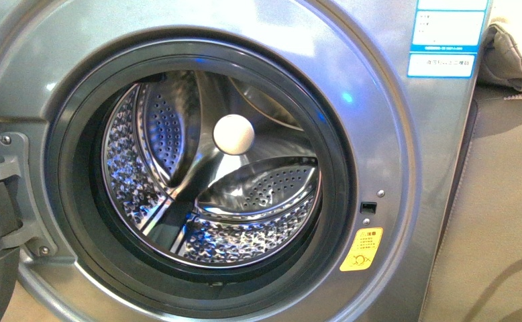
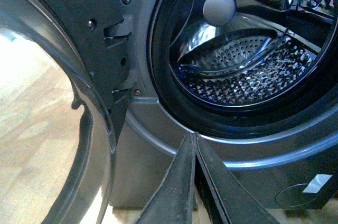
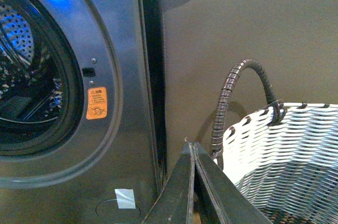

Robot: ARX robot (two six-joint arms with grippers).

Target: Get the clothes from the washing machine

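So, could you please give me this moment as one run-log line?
washing machine: door open | drum: no clothes visible | left gripper: jaws shut, empty | right gripper: jaws shut, empty | basket: beside machine

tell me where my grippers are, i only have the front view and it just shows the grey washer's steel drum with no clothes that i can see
Observer: In the left wrist view, the left gripper is shut and empty. It sits in front of the grey metallic washing machine, below the drum opening.
Operator: and the right one
Observer: The right gripper is shut too and holds nothing. It is off to the machine's latch side.
Operator: anywhere to unload into
Observer: A woven white basket with a dark wrapped handle stands beside the machine. Its inside is hidden.
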